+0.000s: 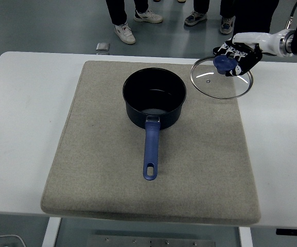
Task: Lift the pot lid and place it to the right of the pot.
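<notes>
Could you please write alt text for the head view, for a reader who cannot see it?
The robot's right hand grips the blue knob of a round glass pot lid, holding it to the right of an open dark blue saucepan. The pan sits on a grey mat on a white table, its blue handle pointing toward the near edge.

The black-and-white right hand [237, 53] hides its palm behind the round blue knob [223, 62] of the glass pot lid [221, 78], and its arm is cut off by the right edge. Standing people's legs and shoes [123, 32] are cropped by the top edge
</notes>
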You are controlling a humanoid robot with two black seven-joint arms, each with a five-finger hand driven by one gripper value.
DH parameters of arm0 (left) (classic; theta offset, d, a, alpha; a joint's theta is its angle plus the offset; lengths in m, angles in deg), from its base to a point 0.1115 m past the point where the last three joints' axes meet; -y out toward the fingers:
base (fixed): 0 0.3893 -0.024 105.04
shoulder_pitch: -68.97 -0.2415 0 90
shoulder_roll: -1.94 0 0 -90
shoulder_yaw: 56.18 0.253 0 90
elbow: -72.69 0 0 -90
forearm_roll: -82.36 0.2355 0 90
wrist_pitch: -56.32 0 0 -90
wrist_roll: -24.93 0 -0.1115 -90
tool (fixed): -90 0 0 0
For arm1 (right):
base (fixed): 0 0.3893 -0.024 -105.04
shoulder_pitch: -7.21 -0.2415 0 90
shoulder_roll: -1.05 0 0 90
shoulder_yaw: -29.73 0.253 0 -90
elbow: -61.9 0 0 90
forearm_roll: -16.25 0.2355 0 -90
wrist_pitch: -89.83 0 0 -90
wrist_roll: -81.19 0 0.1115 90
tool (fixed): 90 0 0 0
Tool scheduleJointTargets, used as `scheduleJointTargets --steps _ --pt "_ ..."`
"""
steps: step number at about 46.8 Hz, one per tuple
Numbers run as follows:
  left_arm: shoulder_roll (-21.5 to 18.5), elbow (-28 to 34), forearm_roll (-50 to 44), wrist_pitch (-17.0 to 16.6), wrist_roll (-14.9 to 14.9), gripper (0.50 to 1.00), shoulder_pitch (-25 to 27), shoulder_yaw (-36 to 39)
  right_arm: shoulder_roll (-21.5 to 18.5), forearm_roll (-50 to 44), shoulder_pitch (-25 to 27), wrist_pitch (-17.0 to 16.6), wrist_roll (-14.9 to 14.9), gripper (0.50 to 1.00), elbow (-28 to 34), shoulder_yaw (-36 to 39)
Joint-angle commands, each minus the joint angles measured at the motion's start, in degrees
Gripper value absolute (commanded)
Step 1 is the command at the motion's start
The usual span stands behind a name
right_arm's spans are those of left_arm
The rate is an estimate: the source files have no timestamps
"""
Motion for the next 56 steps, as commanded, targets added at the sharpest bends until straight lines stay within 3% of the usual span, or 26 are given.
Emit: scheduleJointTargets --steps 1,15,22,25,31,36,46,56 --pt "0.0 0.0 0.0 0.0 0.0 1.000 0.1 0.0 -0.2 -0.1 1.4 1.5 0.0 0.500 0.0 0.0" --pt "0.0 0.0 0.0 0.0 0.0 1.000 0.0 0.0 -0.7 -0.1 5.7 5.8 0.1 0.500 0.0 1.4" --pt "0.0 0.0 0.0 0.0 0.0 1.000 0.0 0.0 -1.4 -0.1 7.0 6.6 0.0 0.668 0.0 1.6" --pt "0.0 0.0 0.0 0.0 0.0 1.000 0.0 0.0 -2.3 -0.1 7.4 7.0 0.0 0.768 -0.1 1.5" --pt "0.0 0.0 0.0 0.0 0.0 1.000 0.0 0.0 -2.4 -0.1 7.9 6.9 0.0 0.856 -0.1 1.6" --pt "0.0 0.0 0.0 0.0 0.0 1.000 0.0 0.0 -2.3 -0.1 7.7 6.8 0.0 0.897 -0.1 1.7" --pt "0.0 0.0 0.1 0.0 0.0 1.000 0.1 0.0 -1.5 0.0 6.5 5.1 0.1 0.897 -0.1 2.9" --pt "0.0 0.0 0.0 0.0 0.0 1.000 0.0 0.0 -0.9 4.2 7.3 -3.2 0.4 0.897 0.0 12.5"
